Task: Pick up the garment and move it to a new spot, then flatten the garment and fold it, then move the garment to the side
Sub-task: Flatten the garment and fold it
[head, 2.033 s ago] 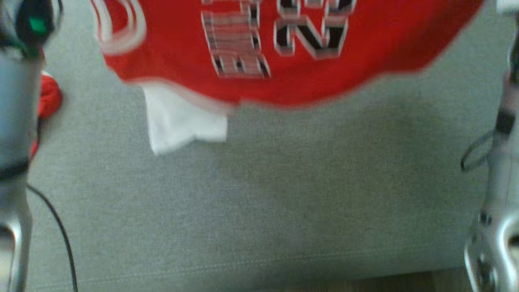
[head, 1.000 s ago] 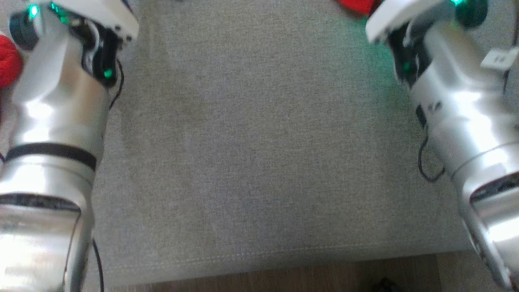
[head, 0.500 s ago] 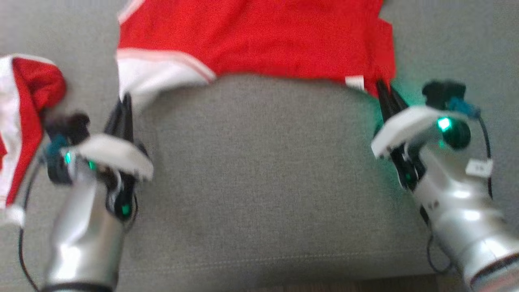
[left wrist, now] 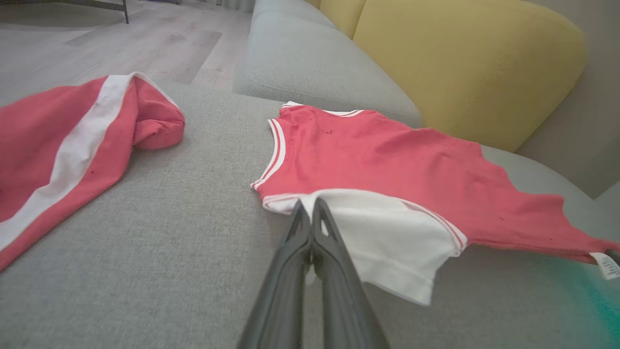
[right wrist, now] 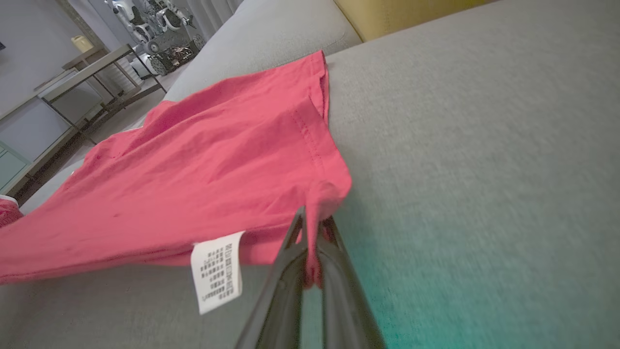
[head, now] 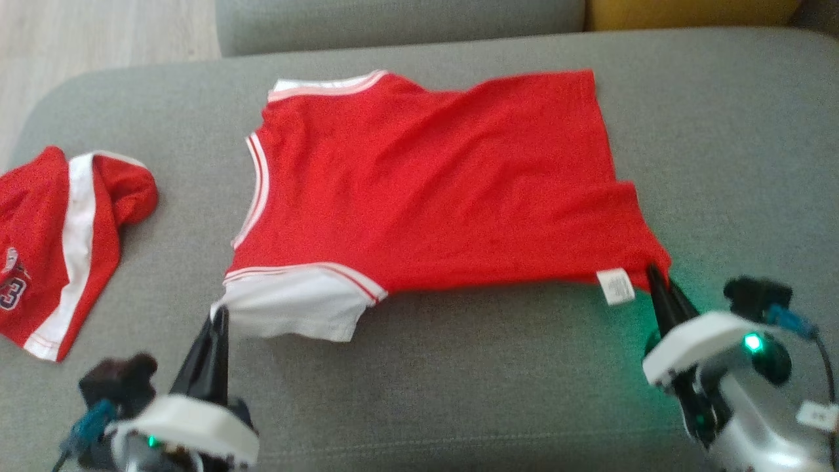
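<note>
Head view, nearest edge first: shows the left gripper (head: 219,313) at the lower left, fingers pressed together and tips nipping the near corner of the white sleeve (head: 295,308). Shows the right gripper (head: 653,272) at the lower right under a green glow, fingers closed on the near right hem corner of the red jersey (head: 432,183), just beside the white care label (head: 616,286). Confirms both holds from the wrist views: white cloth caught between the left fingers, a fold of red hem squeezed between the right ones, with the label dangling to their left.

Finds the jersey spread across the grey sofa seat (head: 459,393), plain red face up, roughly flat with shallow wrinkles. Places the striped armhole trim toward the left and the hem toward the right, the pinched hem corner raised a little off the cushion.

Picks out, off to the left and well apart from the jersey, crumpled red shorts (head: 59,242) with a white side stripe and a dark printed number at the picture's edge.

Takes in, farther back, the grey back cushion (head: 393,23), a yellow cushion (head: 688,10) beside it on the right, and pale wood floor (head: 98,33) past the seat's left end. Catches, in the right wrist view, a metal-framed table (right wrist: 82,68) across the room.
</note>
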Tool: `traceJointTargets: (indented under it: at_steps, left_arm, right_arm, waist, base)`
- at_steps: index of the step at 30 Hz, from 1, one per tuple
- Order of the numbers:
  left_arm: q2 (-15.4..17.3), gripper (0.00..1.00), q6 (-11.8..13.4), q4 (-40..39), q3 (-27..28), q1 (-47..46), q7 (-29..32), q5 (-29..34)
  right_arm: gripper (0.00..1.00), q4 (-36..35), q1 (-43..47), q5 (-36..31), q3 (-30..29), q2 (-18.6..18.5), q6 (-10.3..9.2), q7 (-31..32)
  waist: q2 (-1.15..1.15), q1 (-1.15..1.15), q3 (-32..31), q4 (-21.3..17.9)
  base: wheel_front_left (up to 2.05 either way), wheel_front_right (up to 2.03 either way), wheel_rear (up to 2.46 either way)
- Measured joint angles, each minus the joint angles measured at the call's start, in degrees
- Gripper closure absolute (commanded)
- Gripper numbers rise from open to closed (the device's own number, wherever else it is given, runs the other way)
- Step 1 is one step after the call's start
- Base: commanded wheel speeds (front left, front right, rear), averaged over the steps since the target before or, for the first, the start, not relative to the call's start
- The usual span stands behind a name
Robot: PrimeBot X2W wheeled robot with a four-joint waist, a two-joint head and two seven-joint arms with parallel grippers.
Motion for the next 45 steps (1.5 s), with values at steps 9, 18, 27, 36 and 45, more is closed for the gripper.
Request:
traceJointTargets:
  at_steps: [9, 18, 27, 36, 45]
  left_arm:
    - [0.8, 1.00, 5.4, -16.4, -0.5, 11.8, 8.6, 0.0]
    - [1.6, 1.00, 6.4, -19.0, -0.6, 13.3, 11.0, 0.0]
    - [2.3, 1.00, 4.0, -14.9, -0.5, 8.3, 13.3, -4.0]
    - [1.4, 1.00, -1.0, -5.1, 0.7, -7.2, 15.3, -11.9]
    - [0.3, 0.18, -3.9, 5.9, 0.6, -17.5, 15.4, -14.3]
  right_arm:
    - [1.00, -18.8, 17.6, -8.5, -14.5, 1.3, 0.00, 11.2]
    - [1.00, -39.3, 28.8, -18.1, -24.9, 9.4, 0.00, 24.9]
    - [1.00, -44.3, 28.2, -20.7, -26.8, 11.6, 0.00, 34.4]
    - [1.00, -39.3, 15.5, -21.7, -27.3, 11.6, 0.00, 38.7]
    - [0.00, -32.9, 7.2, -20.3, -25.7, 10.3, 0.00, 33.8]
  waist:
    - [0.00, 0.00, -3.1, 0.7]
    - [0.00, 0.00, -3.1, 0.7]
    - [0.00, 0.00, -1.1, 0.1]
    - [0.00, 0.00, 3.6, -0.5]
    - [0.00, 0.01, 7.2, -0.9]
  base:
    - [0.00, 0.00, 0.00]
    - [0.00, 0.00, 0.00]
    - [0.00, 0.00, 0.00]
    - [0.00, 0.00, 0.00]
    - [0.00, 0.00, 0.00]
